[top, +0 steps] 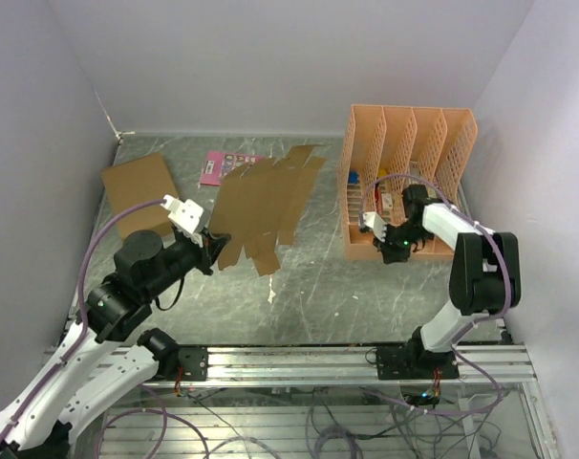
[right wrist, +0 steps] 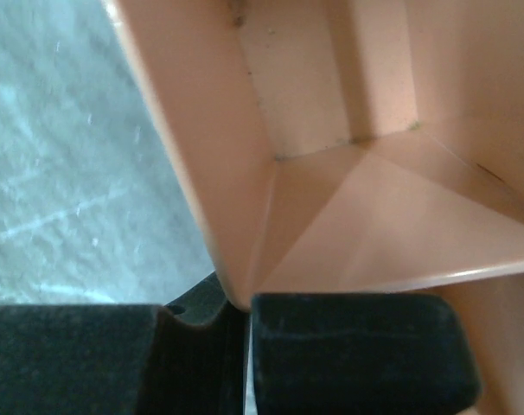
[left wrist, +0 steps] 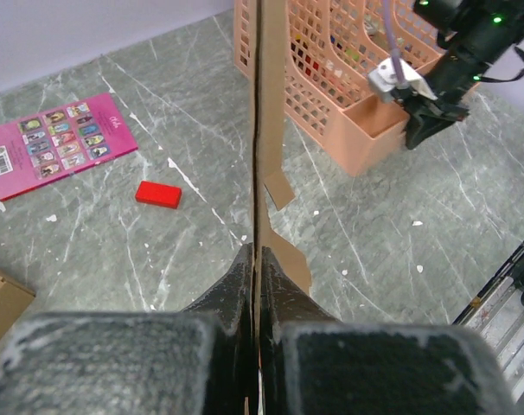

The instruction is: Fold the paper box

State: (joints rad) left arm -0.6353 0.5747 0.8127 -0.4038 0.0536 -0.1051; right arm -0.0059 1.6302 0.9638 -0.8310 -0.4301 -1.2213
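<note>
The paper box point(top: 266, 206) is a flat brown cut-out sheet with creased panels and tab flaps, held up off the table at a tilt. My left gripper point(top: 216, 241) is shut on its lower left edge. In the left wrist view the paper box point(left wrist: 271, 104) runs edge-on straight up from the left gripper point(left wrist: 255, 255), with both fingers pressed against it. My right gripper point(top: 390, 253) is shut on the front wall of the orange rack point(top: 409, 143). In the right wrist view that rack's front wall comes down right to the right gripper point(right wrist: 247, 303).
A pink booklet point(top: 223, 164) lies behind the sheet, and a small red block point(left wrist: 158, 194) lies under it. A larger plain cardboard piece point(top: 137, 191) rests at the far left. The orange rack point(left wrist: 331, 69) holds small items. Walls close in the back and both sides.
</note>
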